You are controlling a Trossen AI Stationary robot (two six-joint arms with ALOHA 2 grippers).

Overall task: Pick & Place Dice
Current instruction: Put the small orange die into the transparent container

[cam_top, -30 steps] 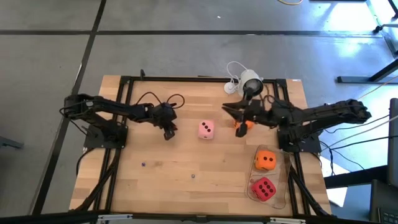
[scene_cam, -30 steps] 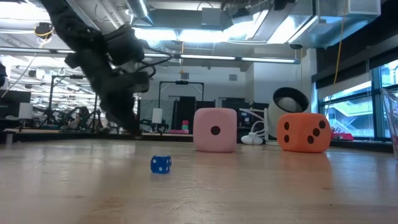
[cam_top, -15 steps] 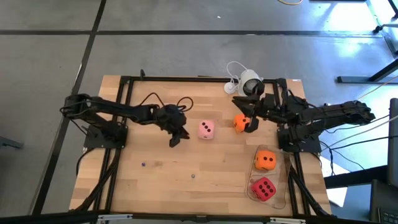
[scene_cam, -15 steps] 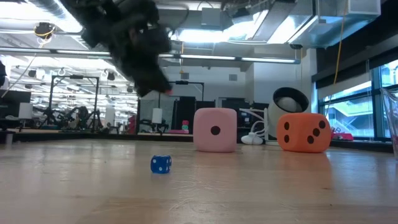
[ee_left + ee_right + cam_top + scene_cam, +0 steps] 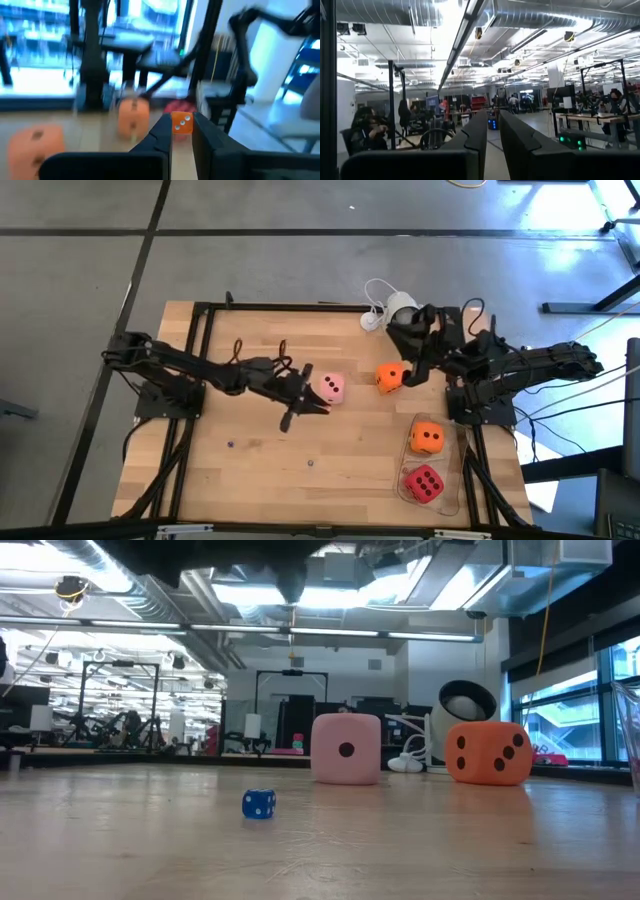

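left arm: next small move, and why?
Probably swing the left gripper on rightward, high enough to clear the pink die. Its fingers pinch a small orange die, the pink die sits right beside it, and the clear tray at the right already holds an orange die and a red die. The right gripper waits raised near the white camera.

We log the setting as an open-plan robotics lab or workshop. Overhead, exposed silver ducting [image 5: 410, 12], pipes and strip lights [image 5: 330, 635] run the length of the ceiling. Behind the wooden table [image 5: 260, 450] stand black metal frames [image 5: 290, 705], desks with equipment, and large windows [image 5: 575, 715] on one side. People sit and stand at workstations [image 5: 367, 132] farther back. The floor is grey concrete [image 5: 80, 270] with dark seams. The table itself carries a black frame rig and loose cabling.
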